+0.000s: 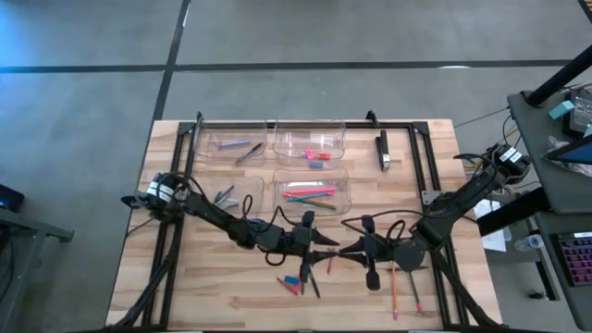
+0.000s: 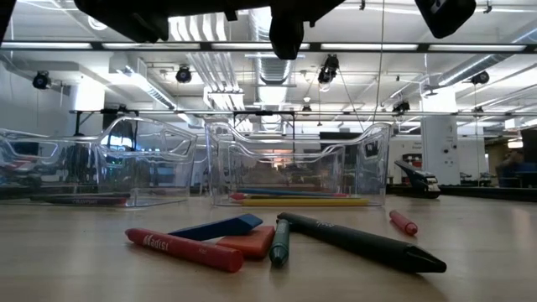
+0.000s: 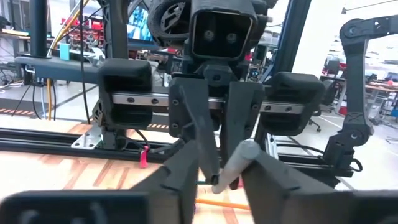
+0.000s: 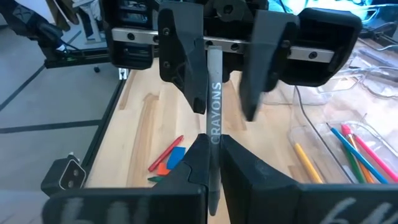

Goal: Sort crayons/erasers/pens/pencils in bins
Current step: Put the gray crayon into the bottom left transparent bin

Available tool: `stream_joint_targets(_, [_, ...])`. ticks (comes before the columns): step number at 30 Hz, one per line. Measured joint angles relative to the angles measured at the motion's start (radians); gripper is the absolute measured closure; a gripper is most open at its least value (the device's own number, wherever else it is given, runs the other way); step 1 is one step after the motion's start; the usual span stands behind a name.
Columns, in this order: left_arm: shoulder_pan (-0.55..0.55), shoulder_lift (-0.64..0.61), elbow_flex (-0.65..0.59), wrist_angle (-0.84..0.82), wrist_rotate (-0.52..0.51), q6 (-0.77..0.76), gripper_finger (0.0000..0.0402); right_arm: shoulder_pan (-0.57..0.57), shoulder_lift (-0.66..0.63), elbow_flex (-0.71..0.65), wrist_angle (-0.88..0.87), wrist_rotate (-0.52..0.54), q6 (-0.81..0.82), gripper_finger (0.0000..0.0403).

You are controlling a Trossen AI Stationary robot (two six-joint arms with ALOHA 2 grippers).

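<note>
Right wrist view: right gripper [image 4: 211, 163] clamps a grey stick lettered CRAYONS [image 4: 214, 106], long axis running straight toward the left gripper [image 4: 224, 93]. Left's jaws flank its far end mid-table, contact unclear; clear plastic bins [image 1: 311, 190] at 12 o'clock.

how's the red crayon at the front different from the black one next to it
In the low view the red crayon is shorter and lies on the left; the black crayon is longer and runs off to the right. The red one rests against the blue eraser, while the black one's blunt end meets a green crayon. Both lie flat on the table.
</note>
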Motion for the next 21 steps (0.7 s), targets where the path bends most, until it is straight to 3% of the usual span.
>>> stream_joint_targets(5, [-0.001,0.000,0.000,0.000,0.004,0.000,0.0380,-0.002,0.000,0.000,-0.001,0.000,-0.005,0.0390])
stream_joint_targets(8, [0.000,0.000,0.000,-0.001,0.000,0.000,0.0388,-0.012,0.000,0.000,-0.005,-0.008,-0.004,0.0379])
stream_joint_targets(14, [0.003,-0.009,0.000,-0.050,-0.007,-0.003,0.0384,-0.019,0.000,0.000,-0.027,-0.040,-0.020,0.0286])
stream_joint_targets(21, [0.011,-0.157,0.000,-0.371,-0.083,0.004,0.0384,-0.019,-0.007,0.015,-0.049,-0.041,-0.017,0.0187])
